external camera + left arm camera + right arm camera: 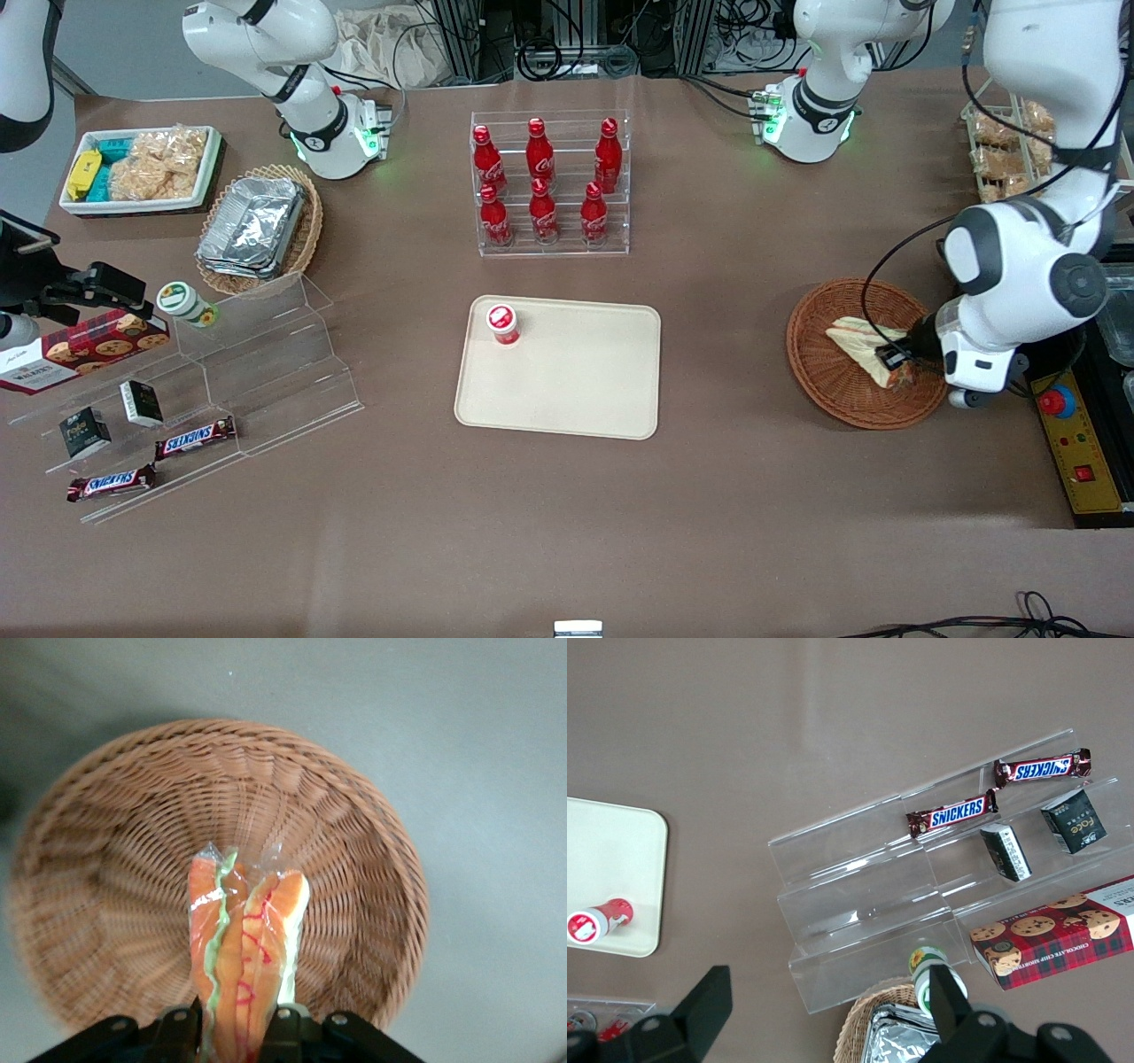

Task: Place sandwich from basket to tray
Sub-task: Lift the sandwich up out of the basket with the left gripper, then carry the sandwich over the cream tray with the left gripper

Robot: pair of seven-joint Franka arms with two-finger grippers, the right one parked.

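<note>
Orange filling and a green leaf line show between two pale bread slices, all under clear wrap: that is the sandwich (244, 957) as the wrist camera meets it, edge-on and nearest of all. The end effector (237, 1032) is clenched on its near end, one dark finger (177, 1028) on each bread face. The wedge's long axis runs straight away from the fingers, toward the middle of the basket (106, 859). In the front view the sandwich (864, 347) is held above the reddish woven basket (824, 377) at the working arm's end of the worktop, with the end effector (897, 359) low over it. The tray (585, 390) lies well apart toward the parked arm's end, so the coming move looks like a sideways carry.
</note>
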